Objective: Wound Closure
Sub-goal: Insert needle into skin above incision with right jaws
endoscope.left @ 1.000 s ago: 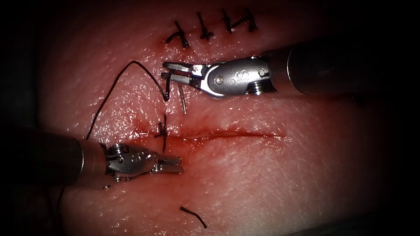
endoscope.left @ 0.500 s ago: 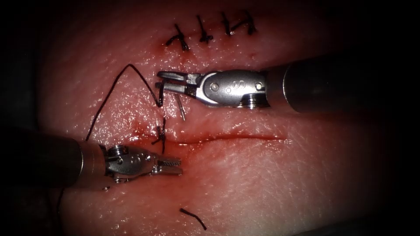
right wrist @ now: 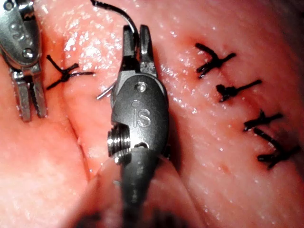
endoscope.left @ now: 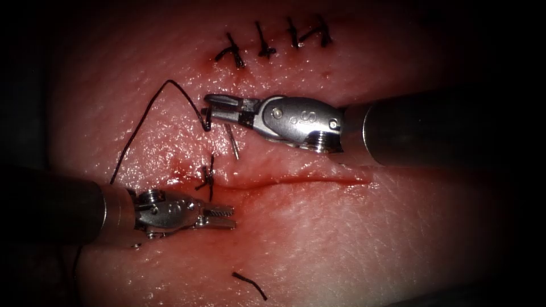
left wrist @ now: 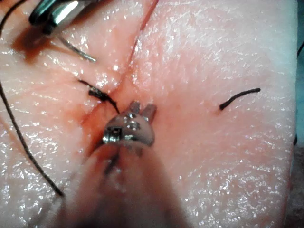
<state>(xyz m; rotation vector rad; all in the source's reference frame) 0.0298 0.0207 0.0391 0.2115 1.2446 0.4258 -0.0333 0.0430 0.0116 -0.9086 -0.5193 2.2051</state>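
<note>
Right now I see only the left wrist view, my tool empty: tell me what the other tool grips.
Observer: The right tool is shut on the thread, right beside the needle, which hangs under it above the cut's left end, seemingly not in the tissue.
Operator: Trace that thread.
Observer: It arcs up and left, then drops to the left tool's shaft.
Operator: Report what lies beyond the right tool.
Observer: Four finished stitches in a row.
</note>
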